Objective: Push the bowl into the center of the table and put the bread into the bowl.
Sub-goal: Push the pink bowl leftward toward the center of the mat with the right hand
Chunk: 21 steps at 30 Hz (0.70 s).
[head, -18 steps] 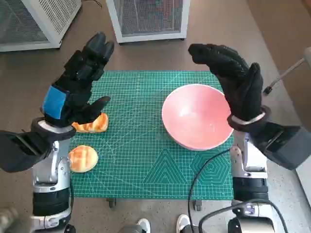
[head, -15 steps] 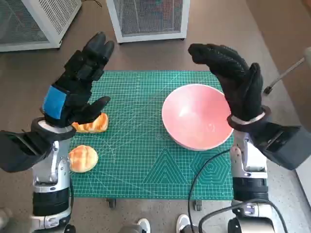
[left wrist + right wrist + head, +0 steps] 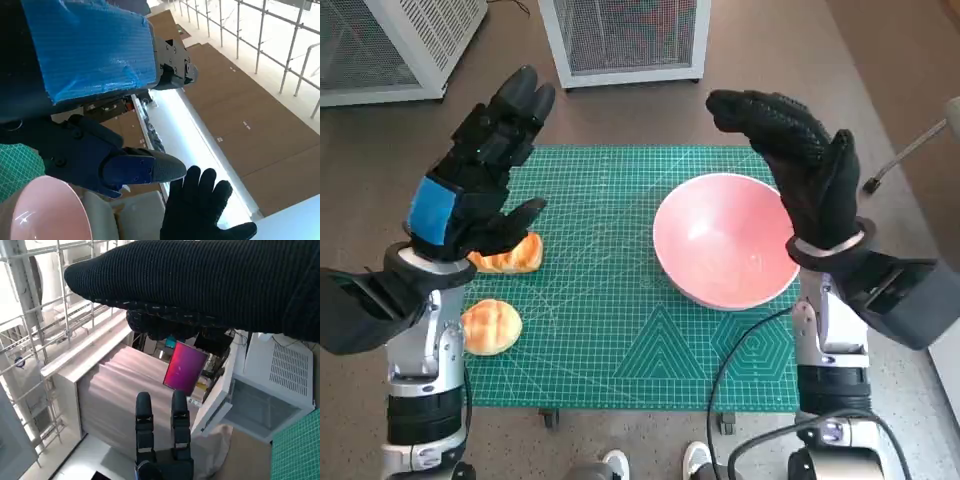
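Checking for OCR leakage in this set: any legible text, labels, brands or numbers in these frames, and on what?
None legible.
Green cutting mat: printed grid lines and triangles; any scale marks are too small to read.
Blue tape on the left hand: blank.
Pink bowl: no marking.
Magenta panel in the right wrist view: no readable text.

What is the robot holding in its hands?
Nothing. The left hand and right hand are both raised and open; the bread rolls and pink bowl lie untouched.
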Motion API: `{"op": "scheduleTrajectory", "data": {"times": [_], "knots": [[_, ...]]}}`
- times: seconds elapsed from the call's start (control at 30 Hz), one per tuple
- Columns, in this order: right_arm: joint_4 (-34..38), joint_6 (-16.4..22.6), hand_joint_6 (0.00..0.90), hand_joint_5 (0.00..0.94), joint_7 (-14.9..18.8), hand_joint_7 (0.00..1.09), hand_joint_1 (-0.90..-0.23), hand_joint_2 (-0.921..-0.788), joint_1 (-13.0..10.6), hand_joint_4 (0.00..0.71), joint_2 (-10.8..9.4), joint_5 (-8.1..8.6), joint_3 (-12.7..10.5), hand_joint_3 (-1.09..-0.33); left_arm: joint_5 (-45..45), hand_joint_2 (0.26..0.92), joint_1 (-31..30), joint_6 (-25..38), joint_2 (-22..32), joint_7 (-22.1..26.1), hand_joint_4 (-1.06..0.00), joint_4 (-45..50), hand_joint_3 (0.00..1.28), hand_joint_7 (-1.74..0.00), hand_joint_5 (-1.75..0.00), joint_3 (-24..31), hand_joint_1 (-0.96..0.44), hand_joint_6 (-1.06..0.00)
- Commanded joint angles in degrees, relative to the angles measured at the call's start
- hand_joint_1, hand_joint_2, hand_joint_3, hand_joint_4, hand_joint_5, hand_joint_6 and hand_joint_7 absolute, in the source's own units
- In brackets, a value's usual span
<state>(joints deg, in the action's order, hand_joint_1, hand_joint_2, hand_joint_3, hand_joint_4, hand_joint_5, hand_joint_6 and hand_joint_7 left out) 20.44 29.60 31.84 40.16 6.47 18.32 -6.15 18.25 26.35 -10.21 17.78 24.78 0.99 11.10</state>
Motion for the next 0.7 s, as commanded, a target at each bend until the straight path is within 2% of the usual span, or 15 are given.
{"op": "scheduleTrajectory", "data": {"times": [0.03,0.47,0.7], "knots": [[0.16,-0.73,0.262,0.001,-0.30,0.07,-0.698,-0.921,-1.13,0.172,-0.17,0.21,0.11,-0.734,0.17,0.921,1.08,0.39,0.08,-0.15,-0.19,0.67,0.33,-0.02,0.00,-0.33,-0.65,-0.28],[-0.61,-0.35,0.261,0.003,-0.39,0.08,-0.697,-0.921,-1.56,0.176,0.07,0.01,0.12,-0.734,-3.02,0.921,3.29,-0.86,-2.31,-3.53,-0.17,0.20,0.30,-0.02,0.00,-2.83,-0.63,-0.27],[1.19,0.65,0.252,0.000,-0.15,0.08,-0.689,-0.921,-1.46,0.171,2.53,0.63,-2.47,-0.749,-8.59,0.921,4.80,-5.05,-3.78,-7.05,-0.15,-2.06,0.31,-0.01,0.00,-4.13,-0.65,-0.25]]}}
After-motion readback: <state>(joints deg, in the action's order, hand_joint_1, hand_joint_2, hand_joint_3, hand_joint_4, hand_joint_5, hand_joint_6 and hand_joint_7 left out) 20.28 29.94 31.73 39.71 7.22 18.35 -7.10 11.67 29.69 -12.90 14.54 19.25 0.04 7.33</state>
